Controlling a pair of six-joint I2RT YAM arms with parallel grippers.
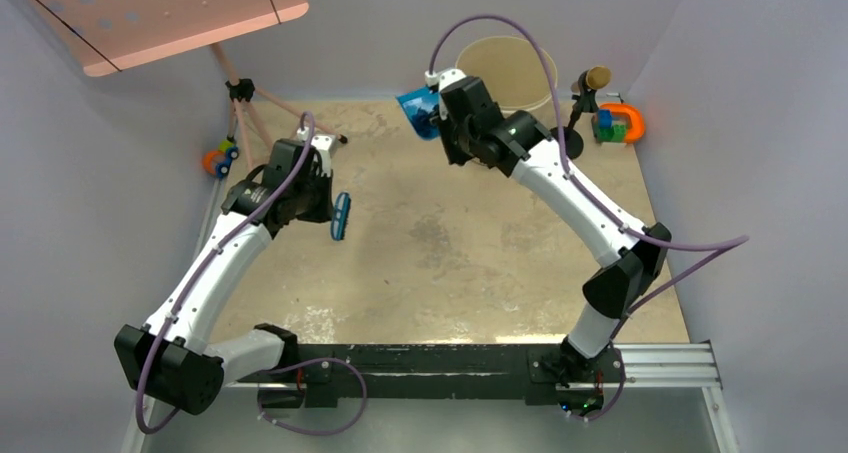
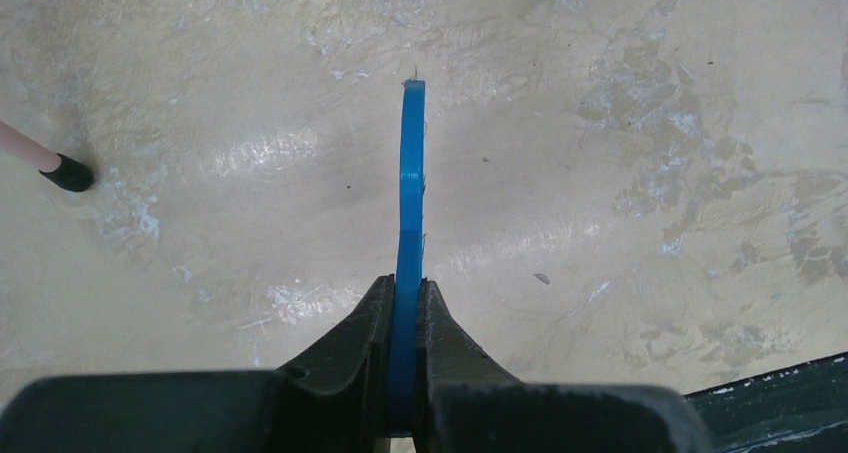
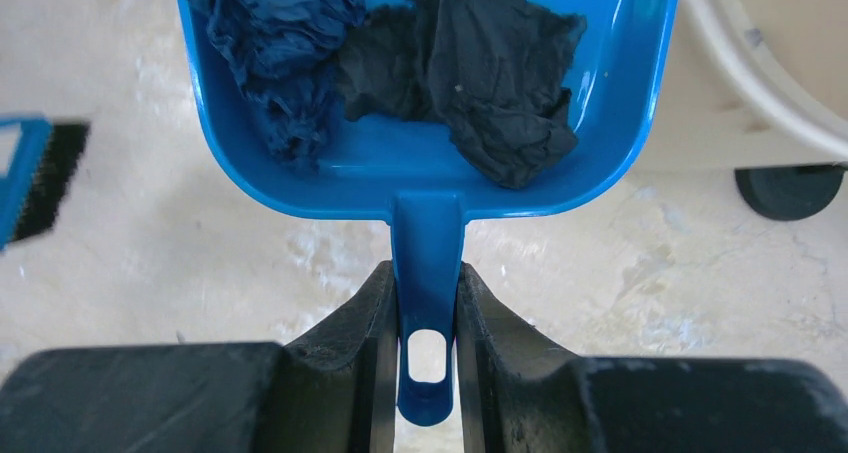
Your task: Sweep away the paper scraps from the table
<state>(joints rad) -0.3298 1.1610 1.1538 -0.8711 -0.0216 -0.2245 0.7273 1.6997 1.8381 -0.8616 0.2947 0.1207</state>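
Right gripper [image 3: 427, 303] clamps the blue plastic dustpan [image 3: 420, 178] by its handle, the sensible hold, since crumpled dark paper scraps [image 3: 490, 83] inside look light and spill-prone; left gripper [image 2: 405, 303] pinches the blue brush [image 2: 411, 173].

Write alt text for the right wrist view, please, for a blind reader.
The jaws clamp the handle of a blue plastic dustpan holding crumpled dark blue and black paper scraps, above the worn beige table beside a cream tub.
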